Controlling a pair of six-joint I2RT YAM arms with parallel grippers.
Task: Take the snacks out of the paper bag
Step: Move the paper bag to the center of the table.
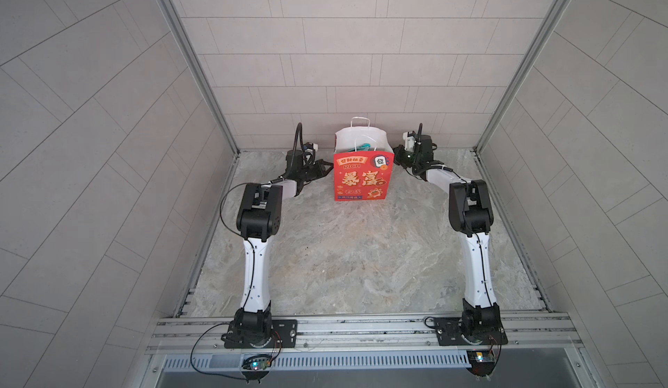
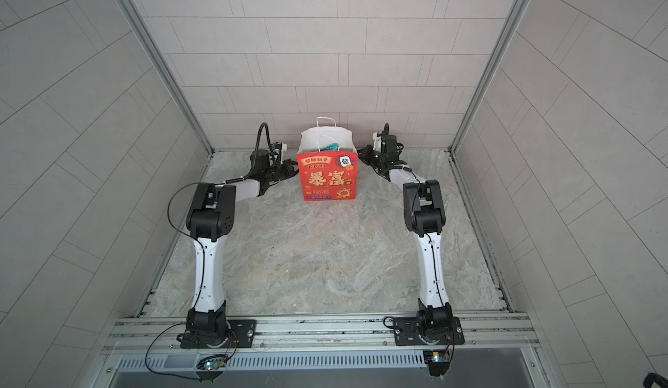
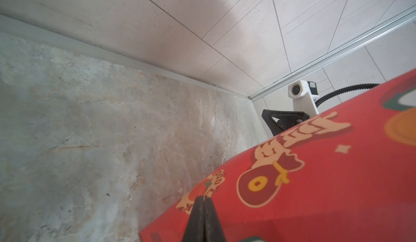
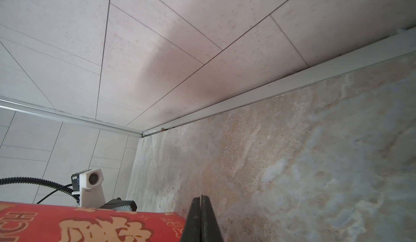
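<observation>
Paper bag [image 1: 362,176] stands upright far-centre, mouth open, teal snack [image 1: 365,147] showing inside. Left gripper [image 1: 327,169] and right gripper [image 1: 395,150] flank it, both with fingers together, empty. We'd brace one side, open the other, enter from above.

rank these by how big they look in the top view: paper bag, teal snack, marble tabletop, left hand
1. marble tabletop
2. paper bag
3. left hand
4. teal snack, mostly hidden inside the bag, so its true size is unsure
</observation>
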